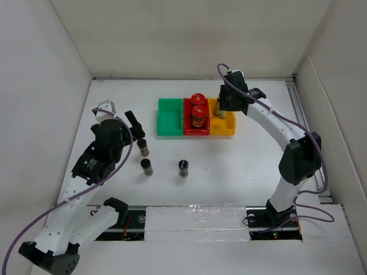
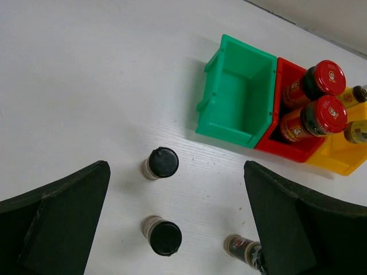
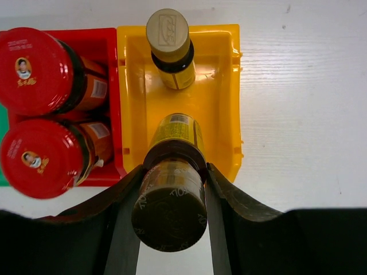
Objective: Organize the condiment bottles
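Observation:
My right gripper (image 3: pixel 175 172) is shut on the dark cap of a slim yellow-labelled bottle (image 3: pixel 175 134), upright in the near half of the yellow bin (image 3: pixel 235 103). A second slim bottle (image 3: pixel 170 48) stands at the bin's far end. Two red-capped jars (image 3: pixel 34 71) (image 3: pixel 40 157) fill the red bin (image 3: pixel 113 114). Three short black-capped bottles (image 1: pixel 142 147) (image 1: pixel 147 167) (image 1: pixel 183 168) stand on the table. My left gripper (image 2: pixel 176 195) hangs open above them, touching none; two bottles (image 2: pixel 161 163) (image 2: pixel 164 237) show between its fingers and the third bottle (image 2: pixel 243 248) by the right finger.
The green bin (image 1: pixel 169 117) holds nothing and stands left of the red bin (image 1: pixel 188 117) and yellow bin (image 1: pixel 229 127), all three touching in a row. White walls close the table at the back and both sides.

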You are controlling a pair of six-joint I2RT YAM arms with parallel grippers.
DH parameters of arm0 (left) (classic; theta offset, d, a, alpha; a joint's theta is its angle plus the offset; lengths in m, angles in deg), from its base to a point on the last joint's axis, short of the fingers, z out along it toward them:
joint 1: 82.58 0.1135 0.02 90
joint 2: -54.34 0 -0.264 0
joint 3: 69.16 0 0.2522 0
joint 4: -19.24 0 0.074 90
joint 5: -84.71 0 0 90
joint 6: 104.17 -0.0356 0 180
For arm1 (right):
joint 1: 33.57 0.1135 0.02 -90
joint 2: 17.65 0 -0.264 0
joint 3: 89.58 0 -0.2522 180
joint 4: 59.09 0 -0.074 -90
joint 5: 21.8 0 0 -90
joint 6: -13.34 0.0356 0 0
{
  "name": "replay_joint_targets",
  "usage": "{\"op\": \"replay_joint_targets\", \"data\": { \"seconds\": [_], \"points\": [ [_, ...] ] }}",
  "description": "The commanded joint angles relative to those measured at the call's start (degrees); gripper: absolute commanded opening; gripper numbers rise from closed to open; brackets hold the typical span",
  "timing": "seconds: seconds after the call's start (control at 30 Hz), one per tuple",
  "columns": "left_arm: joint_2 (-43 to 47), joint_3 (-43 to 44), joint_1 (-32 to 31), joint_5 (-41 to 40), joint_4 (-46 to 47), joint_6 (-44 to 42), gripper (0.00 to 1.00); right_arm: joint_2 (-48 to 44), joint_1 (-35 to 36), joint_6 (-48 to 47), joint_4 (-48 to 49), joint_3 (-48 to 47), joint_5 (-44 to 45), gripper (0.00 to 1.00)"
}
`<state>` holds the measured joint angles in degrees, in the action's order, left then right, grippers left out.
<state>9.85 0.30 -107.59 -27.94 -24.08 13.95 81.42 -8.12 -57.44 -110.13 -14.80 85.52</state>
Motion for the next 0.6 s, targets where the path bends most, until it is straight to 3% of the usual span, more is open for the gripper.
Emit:
{"op": "replay_joint_targets", "data": {
  "seconds": [0.0,0.43,0.53,0.57],
  "points": [
    [0.63,-0.51,0.23,0.16,1.52,-0.61,0.99,2.70,-0.67,-1.47,2.56,-5.13,-1.94,0.00],
    [0.63,-0.51,0.23,0.68,1.61,-0.78,0.99,10.27,-3.39,-1.21,7.92,-3.90,-5.02,0.00],
    [0.46,-0.51,0.23,0.68,1.70,-0.87,0.99,11.06,-3.39,-1.21,8.27,-3.90,-5.45,0.06],
    [0.37,-0.51,0.23,0.68,1.70,-0.87,0.99,11.15,-3.39,-1.21,8.10,-4.07,-5.63,0.17]
  ]
}}
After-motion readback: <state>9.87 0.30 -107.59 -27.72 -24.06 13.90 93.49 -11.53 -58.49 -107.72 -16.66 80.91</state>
